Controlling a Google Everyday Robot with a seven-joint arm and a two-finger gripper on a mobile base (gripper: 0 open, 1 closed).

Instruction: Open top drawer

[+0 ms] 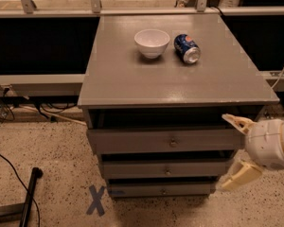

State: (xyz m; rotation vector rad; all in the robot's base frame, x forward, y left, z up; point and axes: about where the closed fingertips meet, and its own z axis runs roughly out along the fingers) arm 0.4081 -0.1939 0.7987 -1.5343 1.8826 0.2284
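Note:
The top drawer (132,141) is a gray wooden front just under the cabinet top, with a small round metal knob (173,143) at its centre. It looks pushed in, about flush with the two gray fronts below. My gripper (235,148) is at the drawer's right end, in front of the cabinet, well right of the knob. Its two cream fingers are spread apart, one up (237,122) and one down (240,175), and hold nothing.
A white bowl (152,42) and a blue can (187,48) on its side lie on the gray cabinet top (180,84). A blue X (96,200) marks the speckled floor at the lower left. A black pole (28,197) lies at the left.

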